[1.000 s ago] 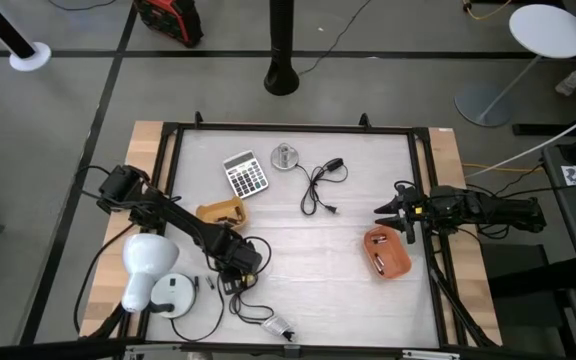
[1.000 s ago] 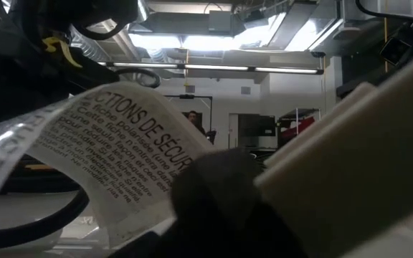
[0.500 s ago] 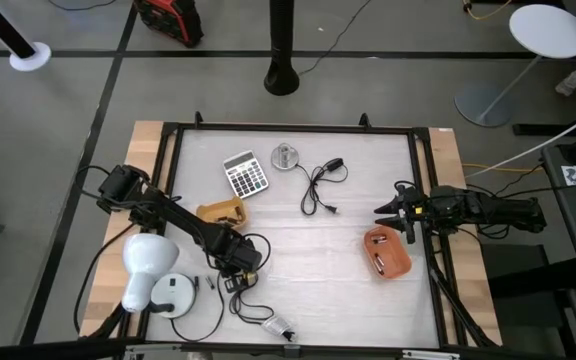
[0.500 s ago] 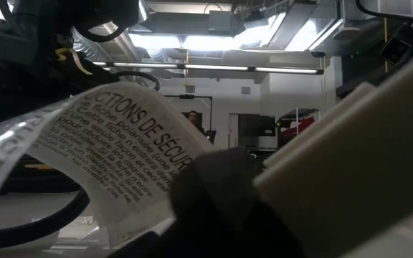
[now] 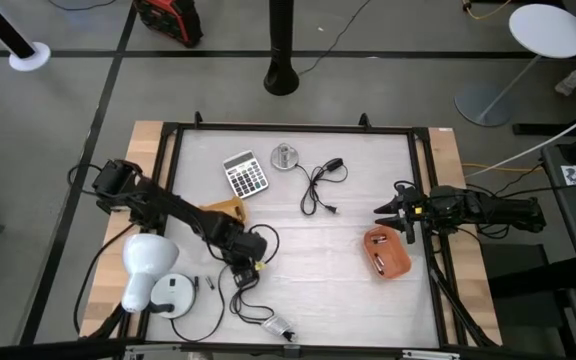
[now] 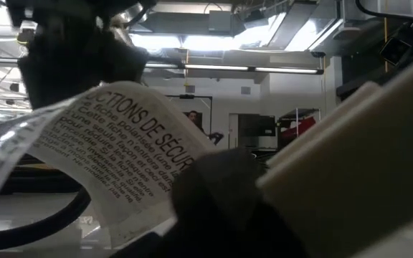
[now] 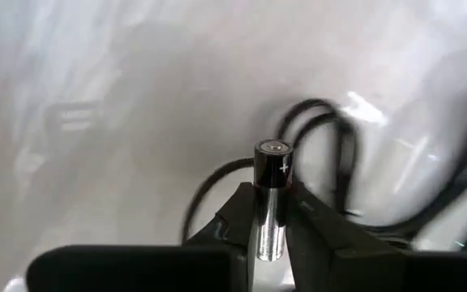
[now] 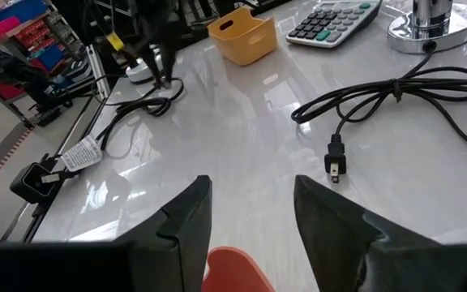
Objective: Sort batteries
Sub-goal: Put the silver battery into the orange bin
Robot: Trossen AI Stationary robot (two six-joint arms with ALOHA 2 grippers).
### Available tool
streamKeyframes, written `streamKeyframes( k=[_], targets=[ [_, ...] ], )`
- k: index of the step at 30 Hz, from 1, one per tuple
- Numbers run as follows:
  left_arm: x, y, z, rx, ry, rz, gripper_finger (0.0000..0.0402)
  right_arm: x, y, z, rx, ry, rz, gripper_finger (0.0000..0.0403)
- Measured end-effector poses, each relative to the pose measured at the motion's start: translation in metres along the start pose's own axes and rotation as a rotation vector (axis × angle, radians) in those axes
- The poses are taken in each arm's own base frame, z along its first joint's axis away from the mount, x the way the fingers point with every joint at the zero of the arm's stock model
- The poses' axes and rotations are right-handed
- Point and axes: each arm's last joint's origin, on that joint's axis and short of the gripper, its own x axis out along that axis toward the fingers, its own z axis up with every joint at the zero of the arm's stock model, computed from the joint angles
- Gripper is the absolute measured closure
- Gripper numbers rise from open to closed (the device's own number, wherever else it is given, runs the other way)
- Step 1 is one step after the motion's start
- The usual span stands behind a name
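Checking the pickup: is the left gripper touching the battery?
Touching. The left wrist view shows the battery standing upright, clamped between the left gripper's two fingers, with both pressed against its sides.

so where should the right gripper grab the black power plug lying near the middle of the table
Grip the plug across its short, flat black body, just behind the prongs, coming straight down from above, since it lies flat on the table. Set the fingers crosswise to the cable so it trails free. The right gripper is open, waiting above the orange bin.
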Motion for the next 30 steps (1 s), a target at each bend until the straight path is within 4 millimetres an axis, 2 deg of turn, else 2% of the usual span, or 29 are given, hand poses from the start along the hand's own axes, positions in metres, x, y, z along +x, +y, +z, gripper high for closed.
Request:
streamKeyframes(
  k=[6, 13, 18, 22, 26, 30],
  targets=[
    [-0.013, -0.002, 0.024, 0.023, -0.146, -0.152, 0.0355, 0.0, 0.0, 0.0, 0.0, 0.0, 0.0, 0.0233],
    [-0.023, -0.005, 0.071, 0.158, -0.57, -0.258, 0.0359, 0.0, 0.0, 0.0, 0.0, 0.0, 0.0, 0.0233],
    [-0.019, -0.002, 0.108, 0.293, -0.901, -0.282, 0.0353, 0.0, 0.0, 0.0, 0.0, 0.0, -0.001, 0.0233],
    [-0.009, 0.004, 0.136, 0.325, -1.083, -0.299, 0.0353, 0.0, 0.0, 0.0, 0.0, 0.0, -0.002, 0.0233],
    [0.001, 0.001, 0.166, 0.343, -1.166, -0.297, 0.0355, 0.0, 0.0, 0.0, 0.0, -0.001, -0.002, 0.0233],
    [0.013, -0.012, 0.194, 0.397, -1.192, -0.296, 0.035, 0.0, 0.0, 0.0, 0.0, -0.001, -0.002, 0.0233]
  ],
)
